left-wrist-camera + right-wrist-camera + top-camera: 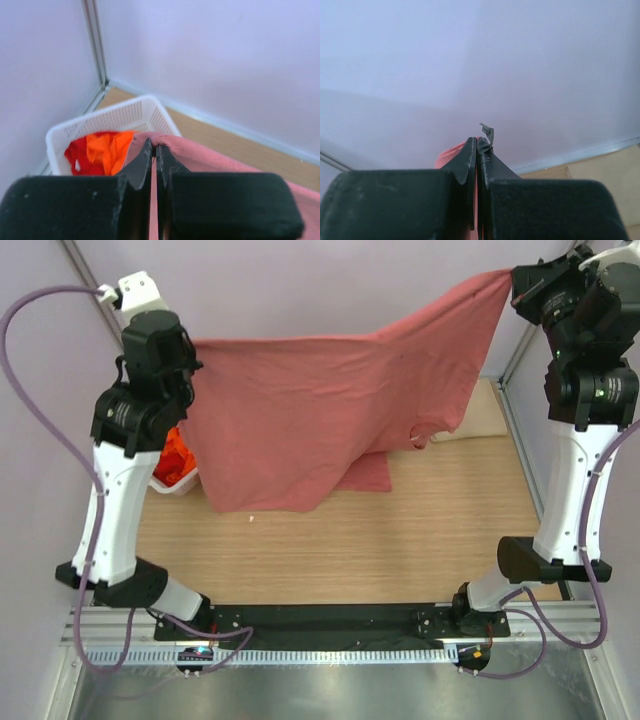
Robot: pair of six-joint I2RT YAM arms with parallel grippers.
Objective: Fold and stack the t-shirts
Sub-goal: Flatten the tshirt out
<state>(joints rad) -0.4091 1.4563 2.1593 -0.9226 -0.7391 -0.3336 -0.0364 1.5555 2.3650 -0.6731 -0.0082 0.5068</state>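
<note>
Two corners of salmon t-shirt (300, 410) tight in left claw (154, 150) and right claw (477, 146), white basket (117, 114) near the left

A dusty salmon-pink cotton t-shirt (300, 410) is seen in the black left pincer (154, 146), beyond which a bright orange crumpled shirt (107, 147) and a red crumpled shirt (75, 156) are shown in a white lattice plastic basket (125, 115).

Plain pale-lilac walls (300, 280) close the bench on its far, left and right edges, evenly lit and without hard shadows. Thin aluminium posts (95, 45) stand at the far corners of a light wood-grain tabletop (350, 550). A brushed grey metal sheet (330, 695) runs along the near edge.
</note>
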